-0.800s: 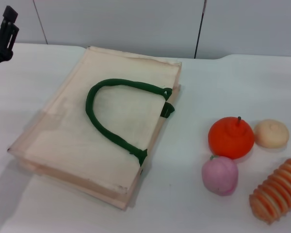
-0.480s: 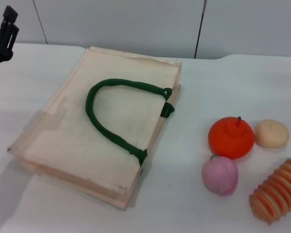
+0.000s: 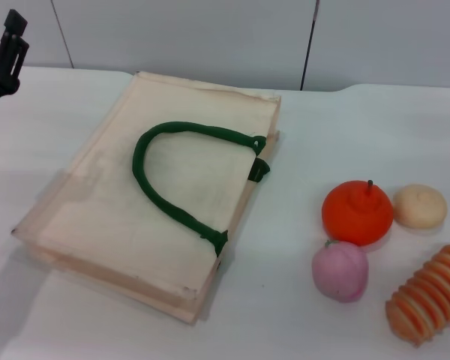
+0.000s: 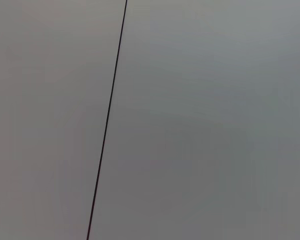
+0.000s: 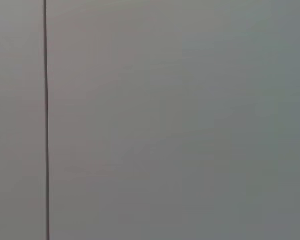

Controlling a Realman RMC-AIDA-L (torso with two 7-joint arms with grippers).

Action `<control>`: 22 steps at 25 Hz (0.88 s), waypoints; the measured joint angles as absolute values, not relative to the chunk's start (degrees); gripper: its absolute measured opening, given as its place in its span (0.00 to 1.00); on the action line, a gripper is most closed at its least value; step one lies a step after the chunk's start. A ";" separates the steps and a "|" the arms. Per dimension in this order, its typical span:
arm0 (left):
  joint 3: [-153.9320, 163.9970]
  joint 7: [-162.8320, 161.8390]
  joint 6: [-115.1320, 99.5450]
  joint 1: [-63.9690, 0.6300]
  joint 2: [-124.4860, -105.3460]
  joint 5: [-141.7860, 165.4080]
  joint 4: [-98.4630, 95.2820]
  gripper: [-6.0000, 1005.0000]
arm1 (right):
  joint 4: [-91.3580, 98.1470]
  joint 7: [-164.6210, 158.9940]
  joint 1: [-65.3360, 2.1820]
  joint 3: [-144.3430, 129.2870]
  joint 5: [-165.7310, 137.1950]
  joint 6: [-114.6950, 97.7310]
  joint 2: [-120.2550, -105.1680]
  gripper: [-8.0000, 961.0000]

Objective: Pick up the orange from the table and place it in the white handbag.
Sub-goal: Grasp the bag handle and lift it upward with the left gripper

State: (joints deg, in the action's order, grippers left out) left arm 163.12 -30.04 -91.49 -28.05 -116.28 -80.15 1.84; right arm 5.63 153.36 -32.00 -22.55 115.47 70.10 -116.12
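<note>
Left gripper (image 3: 1,56): black, raised at the far left edge of the head view, above the back left part of the plain white flat table (image 3: 300,300); it holds nothing, but whether its fingers are parted or closed cannot be told. The right gripper appears in no view. Both wrist views show only a plain grey wall panel (image 4: 200,120) crossed by a thin dark seam (image 4: 106,130).

To the right of the left gripper and nearer the robot lies the white handbag (image 3: 120,225), a large flat cream rectangular fabric tote, resting flat on the table with one corner turned toward the robot. A thick dark green loop handle (image 3: 154,191) lies on its upper face, its ends at green tabs by the bag's right edge.

Well apart from the gripper, beyond the bag on the right side of the table, sits the orange (image 3: 358,212), a glossy bright orange round toy fruit with a small dark stem, upright. A pale beige ball (image 3: 420,206) lies just beside it on the right. A pink-purple round toy fruit (image 3: 340,271) lies touching or nearly touching its near side. A ribbed orange-and-cream elongated item (image 3: 429,292) lies at the right edge.
</note>
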 joint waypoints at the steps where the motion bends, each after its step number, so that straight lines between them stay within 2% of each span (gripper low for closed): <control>1: 163.12 -30.05 -91.49 -28.04 -116.28 -80.15 1.84 0.56 | 5.63 153.36 -32.06 -22.61 115.41 69.83 -116.11 0.60; 15: 163.52 -32.00 -90.77 -27.95 -116.28 -79.69 1.90 0.56 | 5.63 152.61 -31.93 -22.94 114.54 69.61 -116.17 0.61; 22: 163.93 -41.11 -89.19 -28.41 -115.98 -77.47 3.51 0.56 | 9.86 138.59 -31.53 -23.04 107.30 69.17 -115.67 0.60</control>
